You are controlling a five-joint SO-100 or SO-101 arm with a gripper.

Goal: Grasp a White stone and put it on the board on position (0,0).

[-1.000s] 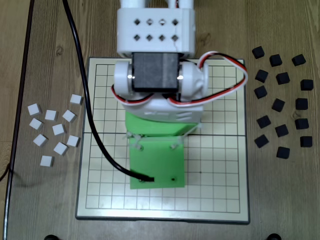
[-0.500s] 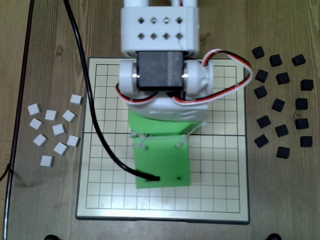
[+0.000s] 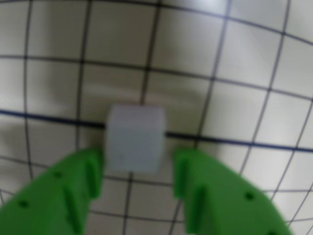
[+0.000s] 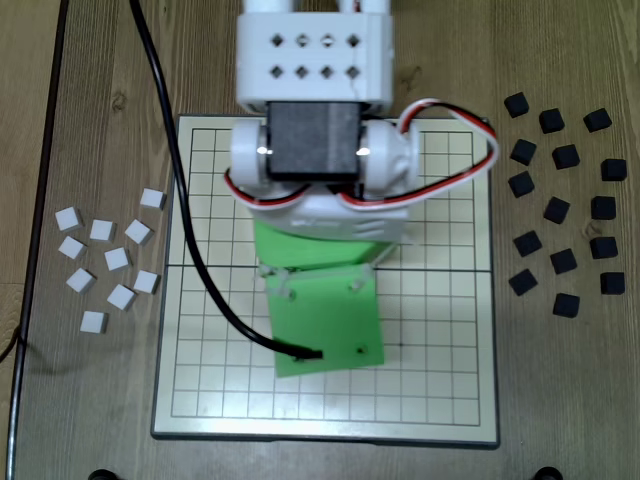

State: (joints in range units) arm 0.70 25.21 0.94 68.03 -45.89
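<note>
Stone first: the small white square block (image 3: 135, 138) sits on the big cream board with thin black lines (image 3: 244, 63), right on the thick dark fold line, and you see it only in the wrist view. It looks light and hard, like plastic or painted wood, with flat sides and soft corners. It should not squash or break, but its smooth sides may slip, so you would do best to hold it by two flat sides facing each other, low and in the middle.

The green plastic gripper (image 3: 138, 169) has its two fingers spread apart, one on each side of the block. There is a thin gap on each side, so the fingers look like they are not pinching it, though the picture is blurry. The fingers are stiff, with little ridges on the inside faces.

In the fixed view the white and green arm (image 4: 312, 150) covers the middle of the board, so you cannot see the block there. Other white blocks (image 4: 110, 262) lie on the brown wooden table beside the board's left edge, and black blocks (image 4: 563, 205) lie beside its right edge.
</note>
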